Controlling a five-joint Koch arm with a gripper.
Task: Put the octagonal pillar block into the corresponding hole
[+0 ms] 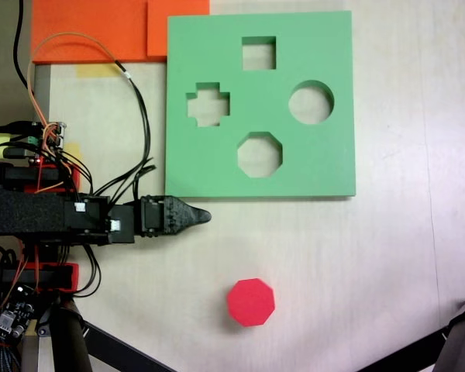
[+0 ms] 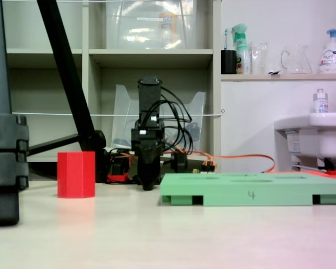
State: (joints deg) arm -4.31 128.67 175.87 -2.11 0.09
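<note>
Nothing's done yet: the octagonal pillar block sits on the table, well apart from the corresponding hole. The gripper holds nothing (jaws look closed to a point).

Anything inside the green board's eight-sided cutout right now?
Nothing: bare tabletop shows through the eight-sided cutout of the green square foam board. The red foam octagonal block stands apart on the table.

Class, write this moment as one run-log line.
gripper: empty, apart from block | red block: upright on table | octagonal hole: empty | stage: not yet grasped
</note>
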